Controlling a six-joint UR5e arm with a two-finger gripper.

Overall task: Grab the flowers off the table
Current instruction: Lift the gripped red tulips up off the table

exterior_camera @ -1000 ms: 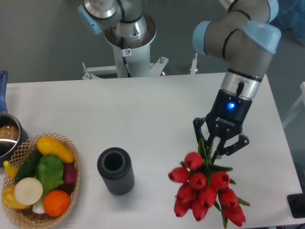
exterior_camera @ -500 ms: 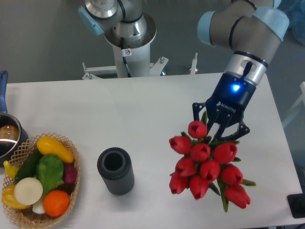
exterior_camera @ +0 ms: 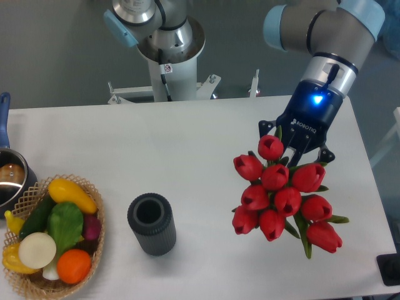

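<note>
White table (exterior_camera: pixel 187 144) | your gripper (exterior_camera: pixel 299 149) clamps the flowers (exterior_camera: pixel 281 194) near right edge | apparently lifted; pick looks almost done

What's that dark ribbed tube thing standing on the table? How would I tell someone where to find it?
Start at the white table and look along its near edge, between the wicker basket of vegetables on the left and the red flowers held by the gripper on the right. The cup stands upright there, alone. It is the only dark grey, ribbed, open-topped cylinder; everything near it is brightly coloured.
</note>
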